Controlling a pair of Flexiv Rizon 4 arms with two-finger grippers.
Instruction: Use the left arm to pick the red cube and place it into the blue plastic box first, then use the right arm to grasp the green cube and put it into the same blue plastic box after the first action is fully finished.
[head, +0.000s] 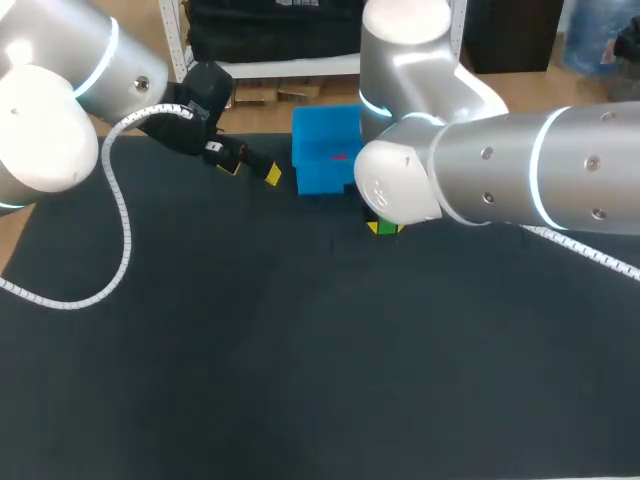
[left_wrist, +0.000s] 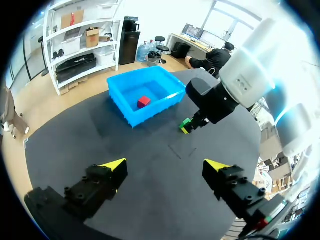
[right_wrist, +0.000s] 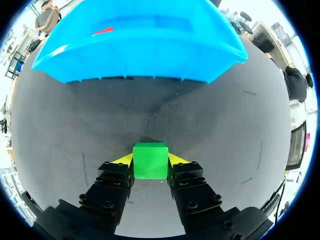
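Observation:
The green cube (right_wrist: 150, 160) sits on the black table between the fingers of my right gripper (right_wrist: 150, 161), which touch it from both sides. From above only a sliver of the green cube (head: 381, 228) shows under my right arm. The blue plastic box (head: 325, 150) stands just beyond it, with the red cube (left_wrist: 144, 101) inside; the red cube (head: 339, 156) shows there from overhead too. My left gripper (head: 251, 168) hangs open and empty to the left of the box, above the table. In the left wrist view my left gripper (left_wrist: 165, 167) looks out at the box (left_wrist: 145, 92) and my right gripper (left_wrist: 189, 125).
The black table (head: 300, 350) stretches wide toward its front edge. My right arm (head: 500, 180) reaches over the table's right half, close beside the box.

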